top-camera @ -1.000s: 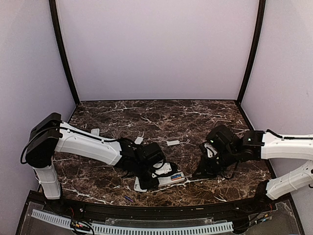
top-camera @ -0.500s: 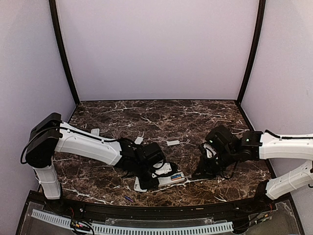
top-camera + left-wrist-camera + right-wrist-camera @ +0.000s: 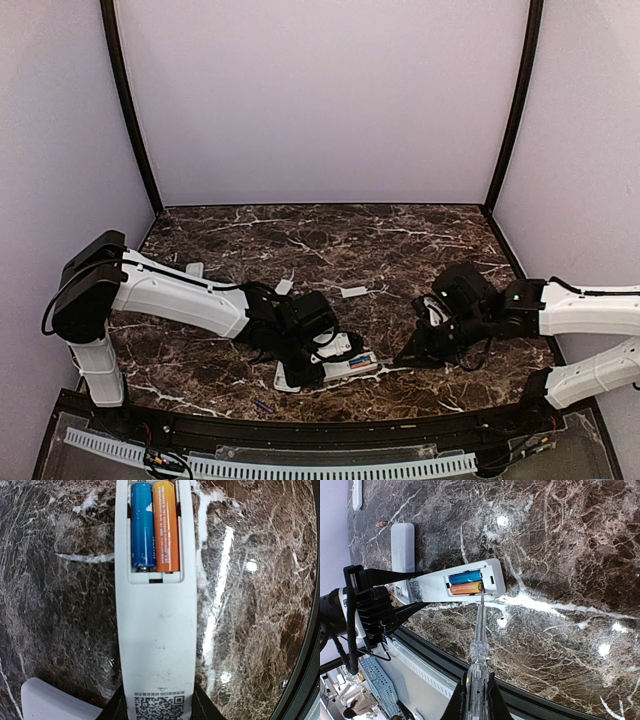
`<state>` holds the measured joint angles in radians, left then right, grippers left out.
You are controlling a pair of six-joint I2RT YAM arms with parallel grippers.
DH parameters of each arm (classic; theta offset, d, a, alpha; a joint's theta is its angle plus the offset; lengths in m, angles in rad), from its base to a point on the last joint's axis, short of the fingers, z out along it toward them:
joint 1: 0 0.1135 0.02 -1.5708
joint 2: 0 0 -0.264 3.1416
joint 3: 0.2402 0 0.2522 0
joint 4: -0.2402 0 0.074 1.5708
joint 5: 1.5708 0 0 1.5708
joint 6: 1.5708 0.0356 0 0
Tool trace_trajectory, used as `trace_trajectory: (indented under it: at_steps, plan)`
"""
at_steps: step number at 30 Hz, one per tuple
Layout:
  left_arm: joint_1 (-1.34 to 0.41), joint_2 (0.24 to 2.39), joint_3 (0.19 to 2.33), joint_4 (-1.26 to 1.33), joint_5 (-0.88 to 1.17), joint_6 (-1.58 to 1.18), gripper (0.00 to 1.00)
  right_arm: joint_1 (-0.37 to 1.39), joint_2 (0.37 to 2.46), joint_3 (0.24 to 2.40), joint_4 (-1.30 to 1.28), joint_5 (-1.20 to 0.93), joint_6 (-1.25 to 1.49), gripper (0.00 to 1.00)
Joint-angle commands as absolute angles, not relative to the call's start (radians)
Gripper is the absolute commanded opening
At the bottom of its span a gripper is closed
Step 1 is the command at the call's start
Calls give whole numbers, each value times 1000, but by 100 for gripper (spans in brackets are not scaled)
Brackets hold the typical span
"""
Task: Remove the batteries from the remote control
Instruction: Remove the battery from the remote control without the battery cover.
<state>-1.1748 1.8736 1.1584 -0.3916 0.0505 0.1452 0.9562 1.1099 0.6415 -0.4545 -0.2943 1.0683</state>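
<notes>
The white remote control lies back-up on the marble with its battery bay uncovered. Two batteries sit side by side in the bay, one blue and one orange. My left gripper is shut on the remote's QR-code end, one finger on each long side. In the top view the remote lies near the table's front edge. My right gripper is shut on a clear-handled screwdriver. Its tip touches the right end of the orange battery, beside the blue one.
A second white remote lies by the held one's QR-code end, its end also showing in the left wrist view. Small white covers lie farther back. A tiny purple cell rests by the black front rim.
My right arm has drawn slightly to the right while the screwdriver's tip stays at the battery bay. The left arm and the remote have not moved.
</notes>
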Motion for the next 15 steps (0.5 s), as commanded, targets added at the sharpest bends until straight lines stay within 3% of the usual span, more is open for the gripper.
trace_trajectory:
  at_steps: [1,15]
  plan:
    - [-1184,1924,1159,-369,43,160,17,971,1081,635,-184,-511,1085,0]
    - [-1184,1923,1163,-373,43,161,17,971,1034,647,-120,-548,1117,0]
